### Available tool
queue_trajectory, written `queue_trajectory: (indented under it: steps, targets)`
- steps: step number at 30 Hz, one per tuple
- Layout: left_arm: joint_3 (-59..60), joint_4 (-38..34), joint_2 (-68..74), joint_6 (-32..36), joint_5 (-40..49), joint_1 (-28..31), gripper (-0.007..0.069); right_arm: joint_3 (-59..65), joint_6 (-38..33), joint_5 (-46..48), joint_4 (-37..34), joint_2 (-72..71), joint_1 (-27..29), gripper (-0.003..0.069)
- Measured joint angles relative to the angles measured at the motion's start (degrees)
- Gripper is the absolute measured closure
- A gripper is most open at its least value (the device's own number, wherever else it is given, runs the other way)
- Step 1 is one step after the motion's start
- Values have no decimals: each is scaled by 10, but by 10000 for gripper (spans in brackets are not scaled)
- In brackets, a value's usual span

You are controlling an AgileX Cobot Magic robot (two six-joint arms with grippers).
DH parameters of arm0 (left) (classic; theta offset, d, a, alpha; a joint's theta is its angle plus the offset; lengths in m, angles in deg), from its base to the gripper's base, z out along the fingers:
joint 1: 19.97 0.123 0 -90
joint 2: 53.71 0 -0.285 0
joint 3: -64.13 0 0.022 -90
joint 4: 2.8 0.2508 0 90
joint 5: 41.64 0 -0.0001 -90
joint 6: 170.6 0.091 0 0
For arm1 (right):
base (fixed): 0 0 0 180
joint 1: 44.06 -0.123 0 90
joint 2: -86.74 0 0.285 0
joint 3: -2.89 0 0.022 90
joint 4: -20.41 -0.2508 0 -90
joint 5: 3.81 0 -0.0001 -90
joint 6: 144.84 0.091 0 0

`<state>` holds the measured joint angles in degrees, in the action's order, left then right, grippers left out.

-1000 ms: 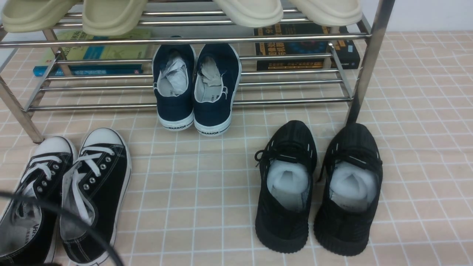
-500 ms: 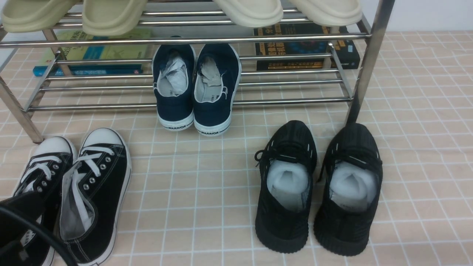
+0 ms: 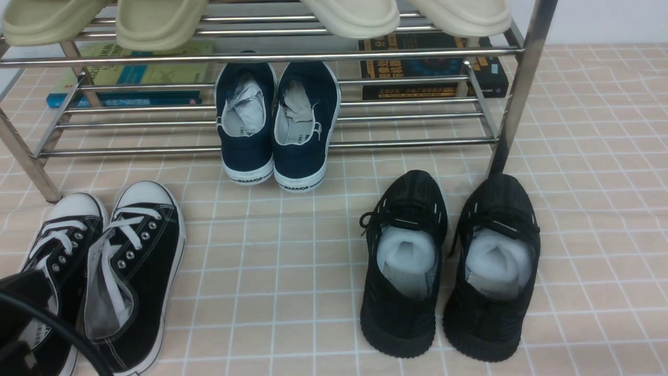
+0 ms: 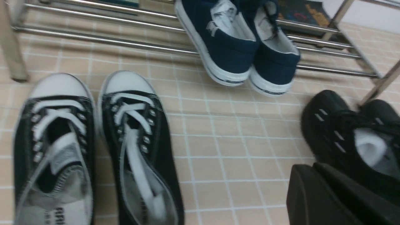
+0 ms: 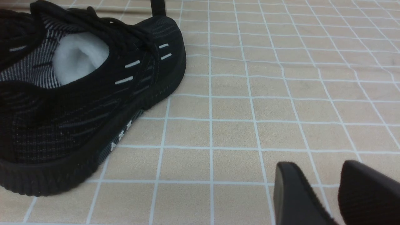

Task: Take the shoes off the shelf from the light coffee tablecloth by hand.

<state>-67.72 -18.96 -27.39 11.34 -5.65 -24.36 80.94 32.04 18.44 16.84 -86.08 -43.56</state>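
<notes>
The shoes, black canvas lace-ups with white toe caps, stand side by side on the light coffee tablecloth [image 3: 271, 261] at the front left, one [image 3: 57, 245] beside the other [image 3: 138, 250], just in front of the shelf [image 3: 261, 56]. In the left wrist view both shoes [image 4: 53, 147] [image 4: 140, 147] lie free of any grip. My left gripper [image 3: 28, 282] hangs over the heel of the left shoe; its fingers [image 4: 314, 168] lie pressed together, holding nothing. My right gripper [image 5: 315, 168] is open above bare cloth, out of the front view.
Navy slip-ons [image 3: 276, 125] sit on the shelf's lower tier, heels overhanging. Black knit sneakers [image 3: 449, 261] stand on the cloth front right, by a shelf post [image 3: 514, 104]. Cream slippers [image 3: 156, 21] rest on the upper tier. Books [image 3: 130, 78] [image 3: 433, 68] lie behind. A black cable [image 3: 68, 334] crosses the lower left corner.
My left gripper has come into the front view at the lower left, over the left shoe's heel. The shoes and the right gripper have not moved.
</notes>
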Motion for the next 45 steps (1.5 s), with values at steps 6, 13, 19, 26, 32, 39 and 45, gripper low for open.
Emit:
queue_trajectory:
  steps: [6,13,19,26,32,39,45]
  targets:
    - [83,69,-30,-13,-85,0,592,0,0,0,0,0,0,419]
    - [207,179,-112,-125,-162,0,585,0,0,0,0,0,0,419]
    - [286,226,-163,-158,-165,0,581,0,0,0,0,0,0,419]
    - [295,253,-192,-161,-133,8,580,0,0,0,0,0,0,419]
    - [295,258,-193,-161,-117,71,573,0,0,0,0,0,0,419]
    - [301,261,-193,-181,-129,86,569,0,0,0,0,0,0,419]
    - [302,266,-193,-203,-132,86,560,0,0,0,0,0,0,419]
